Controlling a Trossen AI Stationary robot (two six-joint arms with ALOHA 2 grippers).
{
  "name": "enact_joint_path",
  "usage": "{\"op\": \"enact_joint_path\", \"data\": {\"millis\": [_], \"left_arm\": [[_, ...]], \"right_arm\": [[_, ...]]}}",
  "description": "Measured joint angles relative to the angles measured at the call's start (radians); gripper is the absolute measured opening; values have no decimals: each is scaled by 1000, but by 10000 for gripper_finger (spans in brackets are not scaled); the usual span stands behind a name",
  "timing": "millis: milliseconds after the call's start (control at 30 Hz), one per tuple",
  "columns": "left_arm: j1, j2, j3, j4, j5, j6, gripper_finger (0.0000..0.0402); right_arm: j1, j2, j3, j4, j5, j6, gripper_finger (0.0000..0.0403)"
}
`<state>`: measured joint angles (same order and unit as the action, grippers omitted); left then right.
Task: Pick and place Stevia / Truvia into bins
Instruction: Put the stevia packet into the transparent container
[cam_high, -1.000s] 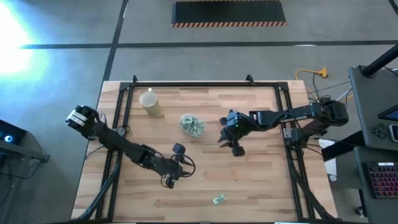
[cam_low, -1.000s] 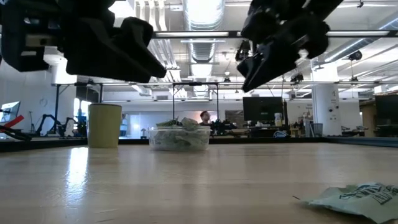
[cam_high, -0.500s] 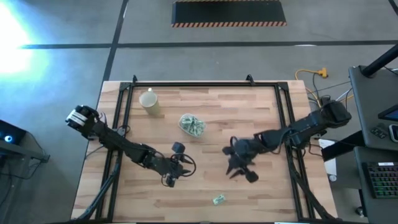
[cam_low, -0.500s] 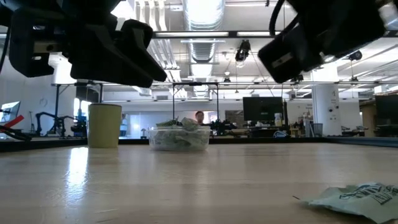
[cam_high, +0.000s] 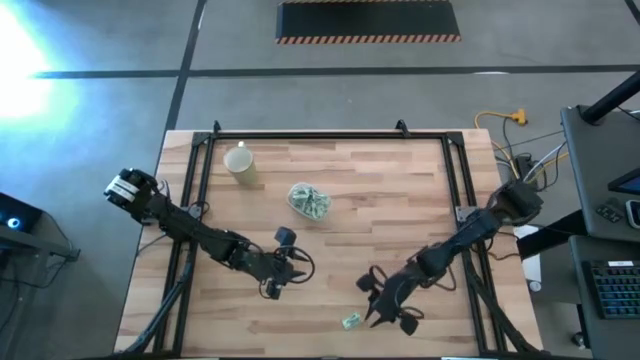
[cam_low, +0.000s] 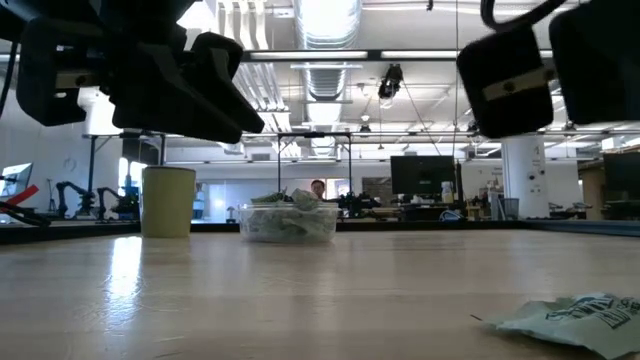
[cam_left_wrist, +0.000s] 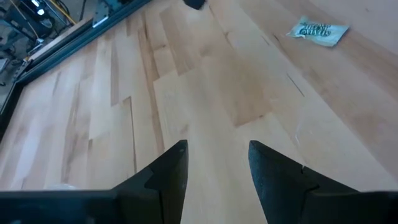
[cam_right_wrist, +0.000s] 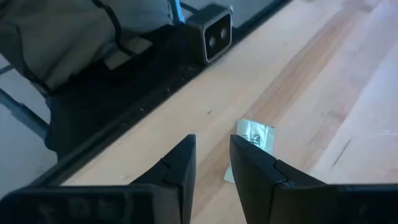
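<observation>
While I line up on the last loose sachet, quick status, biggest thing first. Desk (cam_high: 400, 200): butcher-block top, mostly bare. Left arm waits toward the near left part of the desk, left gripper (cam_left_wrist: 212, 167) parted, holding nothing. Right gripper (cam_high: 385, 308) sits near the near edge, right of centre; fingers a narrow gap apart, nothing between them, sachet showing just past the tips in the right wrist view. Yellow cup (cam_high: 239, 163) near the far left corner, not my target. Clear tub (cam_high: 309, 200) stands left of centre toward the far edge, already stuffed with sachets. Stevia sachet (cam_high: 351, 321) lies flat at the near edge, just beside my right gripper. I judge it light, limp, crinkly paper: pinch one edge, since a flat grab will likely skid it.
</observation>
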<state>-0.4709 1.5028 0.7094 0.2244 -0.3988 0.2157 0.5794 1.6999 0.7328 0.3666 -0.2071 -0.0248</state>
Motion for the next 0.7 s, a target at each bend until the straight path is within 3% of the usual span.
{"op": "enact_joint_path", "data": {"millis": [467, 700], "left_arm": [[0, 0, 0, -33, 0, -2, 153], [0, 0, -1, -34, 0, -3, 153]], "right_arm": [[-23, 149, 68, 14, 9, 29, 73], [-23, 174, 83, 17, 33, 61, 101]]}}
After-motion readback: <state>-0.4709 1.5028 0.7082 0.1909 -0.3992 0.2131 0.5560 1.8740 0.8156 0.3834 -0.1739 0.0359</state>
